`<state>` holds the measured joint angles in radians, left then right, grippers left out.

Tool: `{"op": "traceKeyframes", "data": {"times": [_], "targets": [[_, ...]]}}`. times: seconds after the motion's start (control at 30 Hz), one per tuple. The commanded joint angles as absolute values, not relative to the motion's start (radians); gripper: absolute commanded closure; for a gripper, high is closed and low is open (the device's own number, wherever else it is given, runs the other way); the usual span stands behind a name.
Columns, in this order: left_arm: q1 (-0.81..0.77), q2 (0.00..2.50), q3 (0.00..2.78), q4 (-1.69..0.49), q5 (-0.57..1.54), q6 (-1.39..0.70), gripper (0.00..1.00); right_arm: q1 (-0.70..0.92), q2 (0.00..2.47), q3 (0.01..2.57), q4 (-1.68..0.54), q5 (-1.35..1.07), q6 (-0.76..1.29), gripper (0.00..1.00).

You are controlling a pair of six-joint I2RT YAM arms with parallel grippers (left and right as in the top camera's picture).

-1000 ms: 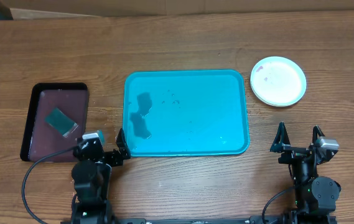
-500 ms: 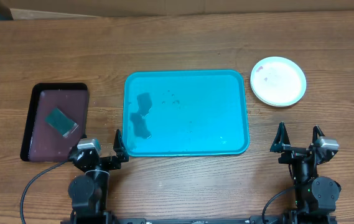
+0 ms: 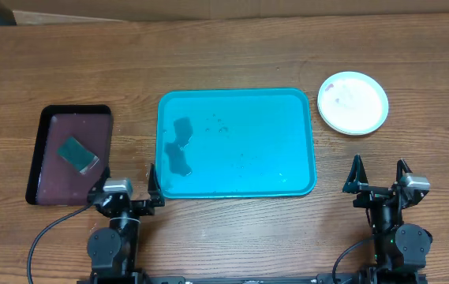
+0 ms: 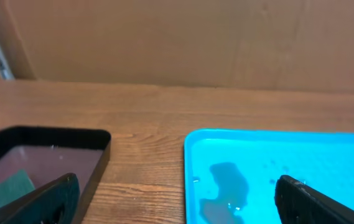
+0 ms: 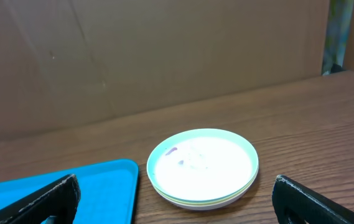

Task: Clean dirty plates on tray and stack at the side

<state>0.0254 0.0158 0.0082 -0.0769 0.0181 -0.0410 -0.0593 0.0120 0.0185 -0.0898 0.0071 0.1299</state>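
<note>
The plates point(image 3: 353, 102) sit stacked on the table right of the turquoise tray point(image 3: 287, 106), mint-white one on top with small purple smears; in the right wrist view the stack point(image 5: 203, 167) shows a yellow-green rim lower down. The tray holds only dark wet patches point(image 3: 179, 147) and also shows in the left wrist view point(image 4: 326, 155). My left gripper point(image 3: 128, 192) is open and empty at the tray's near-left corner. My right gripper point(image 3: 379, 178) is open and empty, well in front of the stack.
A dark maroon tray with a black rim point(image 3: 50, 126) lies at the left and holds a green sponge point(image 3: 77, 154). A cardboard wall stands behind the table point(image 4: 177, 37).
My left arm has risen a little and turned to face forward, its fingers spread; the right arm and the plates have not moved.
</note>
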Motion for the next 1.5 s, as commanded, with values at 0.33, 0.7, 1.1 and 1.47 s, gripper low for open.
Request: {"op": "traceKeyframes", "data": {"times": [0.33, 0.7, 1.1, 1.47], "targets": [[0.017, 0.003, 0.006, -0.08, -0.004, 0.081, 0.0, -0.065, 0.003, 0.008, -0.084, 0.014, 0.123, 0.0], [0.012, 0.003, 0.005, -0.078, -0.033, -0.06, 0.0, -0.065, 0.003, 0.008, -0.084, 0.014, 0.123, 0.0], [0.012, 0.003, 0.005, -0.078, -0.029, -0.059, 0.0, -0.065, 0.003, 0.008, -0.084, 0.014, 0.123, 0.0], [0.012, 0.004, 0.005, -0.077, -0.025, -0.059, 0.0, -0.065, 0.003, 0.008, -0.084, 0.014, 0.123, 0.0]]}}
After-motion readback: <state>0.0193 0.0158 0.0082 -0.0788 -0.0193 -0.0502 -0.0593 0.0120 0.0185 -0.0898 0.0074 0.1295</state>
